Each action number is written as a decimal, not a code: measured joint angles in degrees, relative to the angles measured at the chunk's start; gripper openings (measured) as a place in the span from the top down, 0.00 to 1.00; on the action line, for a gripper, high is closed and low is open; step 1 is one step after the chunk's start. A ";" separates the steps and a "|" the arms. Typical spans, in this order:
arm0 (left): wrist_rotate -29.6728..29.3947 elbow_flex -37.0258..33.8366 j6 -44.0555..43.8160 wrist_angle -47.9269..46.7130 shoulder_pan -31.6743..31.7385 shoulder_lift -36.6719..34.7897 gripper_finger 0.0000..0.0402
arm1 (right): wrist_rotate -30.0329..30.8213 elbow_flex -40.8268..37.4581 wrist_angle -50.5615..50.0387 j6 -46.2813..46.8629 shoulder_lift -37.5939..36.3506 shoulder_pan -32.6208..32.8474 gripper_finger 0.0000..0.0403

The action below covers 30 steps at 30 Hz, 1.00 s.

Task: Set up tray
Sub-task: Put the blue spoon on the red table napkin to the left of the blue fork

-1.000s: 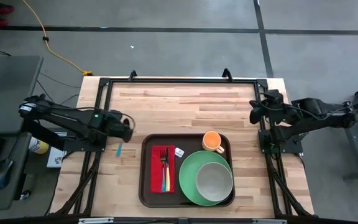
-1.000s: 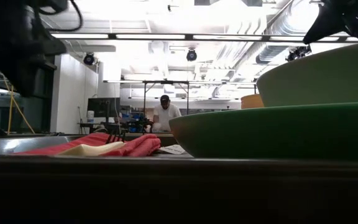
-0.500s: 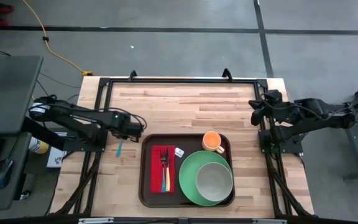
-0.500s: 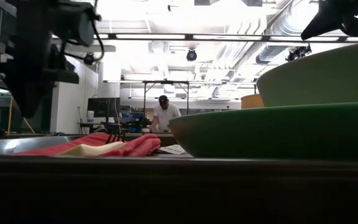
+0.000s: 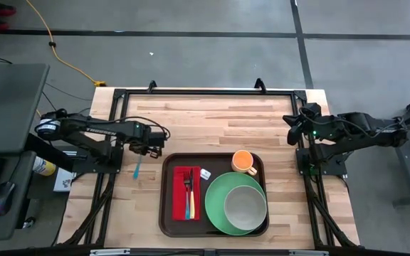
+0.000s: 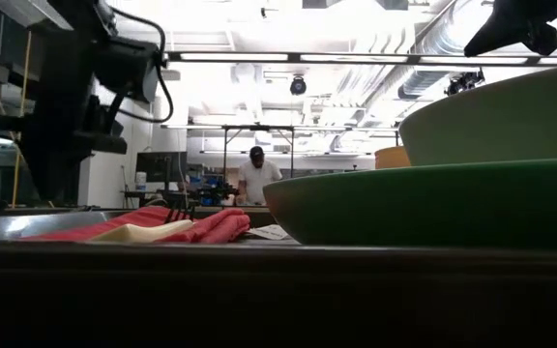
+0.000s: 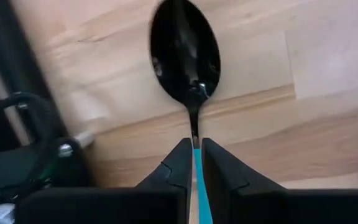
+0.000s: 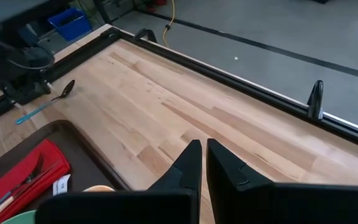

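On the tray: one plate, one bowl

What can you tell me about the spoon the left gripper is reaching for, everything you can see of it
The spoon has a dark, glossy oval bowl, a thin dark neck and a bright blue handle. It looks like metal with a plastic handle, though that is a guess. The left gripper is slightly open above the handle, with the bowl pointing forward past the fingertips on the bare wooden table. In the high view the blue handle trails out beyond the gripper, left of the tray, not on it. The spoon lies on the wood.
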 joint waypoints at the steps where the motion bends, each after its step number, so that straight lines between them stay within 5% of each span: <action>1: 0.77 -0.83 0.98 1.35 0.42 0.01 0.82 | 0.01 0.00 0.00 0.00 0.00 -0.02 1.00; 6: 5.18 -4.53 3.13 8.65 1.57 0.04 0.69 | -0.29 0.00 0.00 -0.57 0.00 -0.02 1.00; 16: 4.09 -4.97 1.81 7.55 1.56 0.04 0.39 | 0.09 0.00 -0.02 -1.36 0.00 -0.02 1.00; 30: 6.67 -10.02 -2.72 13.32 1.60 -0.27 0.42 | 0.55 0.02 -0.03 -2.28 0.00 -0.02 1.00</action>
